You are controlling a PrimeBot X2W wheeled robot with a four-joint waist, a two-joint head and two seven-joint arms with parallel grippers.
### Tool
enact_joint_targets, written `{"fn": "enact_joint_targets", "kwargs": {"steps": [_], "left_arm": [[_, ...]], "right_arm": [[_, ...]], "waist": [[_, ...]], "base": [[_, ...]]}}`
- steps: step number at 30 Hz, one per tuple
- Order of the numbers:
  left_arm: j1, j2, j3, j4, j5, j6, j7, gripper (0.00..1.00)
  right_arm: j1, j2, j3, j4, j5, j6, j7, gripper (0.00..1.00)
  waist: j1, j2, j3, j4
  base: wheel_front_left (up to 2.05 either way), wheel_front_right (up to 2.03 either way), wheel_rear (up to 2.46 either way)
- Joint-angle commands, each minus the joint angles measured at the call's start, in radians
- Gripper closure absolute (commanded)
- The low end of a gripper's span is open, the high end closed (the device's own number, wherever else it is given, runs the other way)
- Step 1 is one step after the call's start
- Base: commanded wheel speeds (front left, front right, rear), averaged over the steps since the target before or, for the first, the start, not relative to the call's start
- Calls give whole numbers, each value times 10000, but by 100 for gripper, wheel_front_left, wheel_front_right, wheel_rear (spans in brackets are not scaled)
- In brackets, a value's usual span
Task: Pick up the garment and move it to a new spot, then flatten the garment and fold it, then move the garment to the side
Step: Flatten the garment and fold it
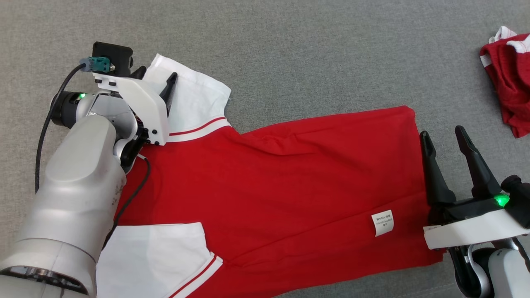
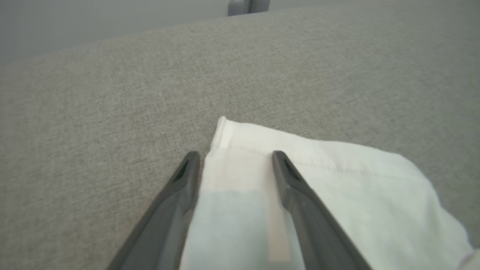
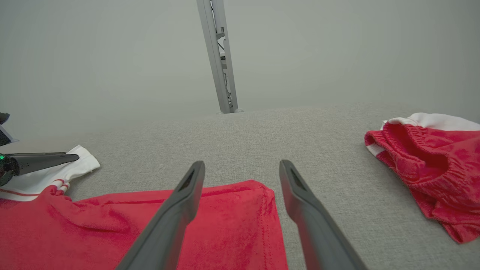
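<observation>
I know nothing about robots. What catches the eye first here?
A big red shirt lies spread across the grey surface, in the middle. The left pincer hangs open over its upper white sleeve, the right pincer open beside the hem. A second red garment sits crumpled at far right.

The white tag [image 1: 382, 222] on the red shirt [image 1: 290, 174] carries print too small to read.

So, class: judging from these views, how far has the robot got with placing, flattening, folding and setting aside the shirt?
Done: the red shirt lies spread nearly flat on the grey surface. In hand: the left pincer, open, straddles the edge of the far white sleeve; the right pincer, open, is at the hem; neither grips yet. Left: folding, then moving it aside.
</observation>
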Motion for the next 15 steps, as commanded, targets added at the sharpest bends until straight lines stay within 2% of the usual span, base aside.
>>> {"fn": "enact_joint_targets", "kwargs": {"steps": [1, 2, 3, 4, 10, 15], "left_arm": [[-209, 41, -50, 393, -38, -44, -121, 0], [-216, 18, -70, 555, -99, -22, -163, 88], [-216, 18, -70, 555, -99, -22, -163, 88], [-231, 15, -106, 690, -134, -26, -199, 100], [-656, 38, -422, 721, -419, -30, -650, 100], [-926, 89, -861, 363, -800, -32, -889, 100]], "right_arm": [[-203, -124, -52, 235, 134, -1, -138, 0], [-299, -138, -70, 360, 256, 1, -151, 0], [-299, -138, -70, 360, 256, 1, -151, 0], [-373, -235, -89, 505, 287, 1, -114, 0], [-947, -901, -235, 1299, 724, 1, 52, 0], [-1487, -1605, 147, 2106, 1141, 1, 570, 0]], "waist": [[0, 0, 128, -129], [0, 0, 159, -149], [0, 0, 159, -149], [0, 0, 175, -156], [0, 0, 233, 103], [0, 0, 214, 476]], "base": [[0, 0, 0], [0, 0, 0], [0, 0, 0], [0, 0, 0], [0, 0, 0], [0, 0, 0]]}}
